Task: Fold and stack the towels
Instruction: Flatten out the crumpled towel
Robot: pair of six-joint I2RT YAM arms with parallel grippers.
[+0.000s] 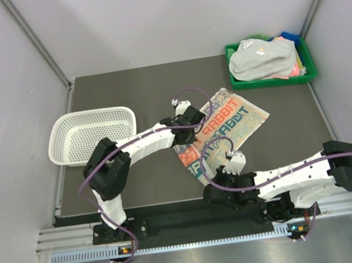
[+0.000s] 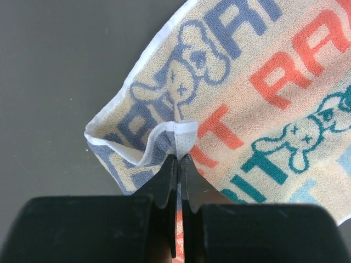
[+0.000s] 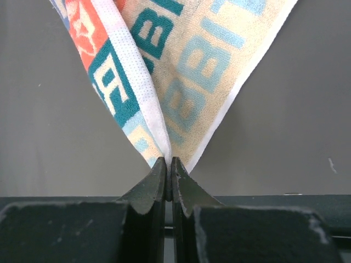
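Note:
A white towel with coloured letters [image 1: 227, 128] lies spread on the dark table in the middle. My left gripper [image 1: 192, 117] is shut on its left corner; in the left wrist view the gripper [image 2: 179, 158] pinches a raised fold of the towel [image 2: 258, 98]. My right gripper [image 1: 231, 163] is shut on the near corner; in the right wrist view the gripper [image 3: 169, 162] holds the towel's tip [image 3: 186, 71]. Other towels, a grey-white one [image 1: 261, 60] on top of orange, pink and blue ones, are piled in the green tray.
A green tray [image 1: 308, 77] stands at the back right. A white perforated basket [image 1: 91, 135] stands at the left. Grey walls enclose the table on three sides.

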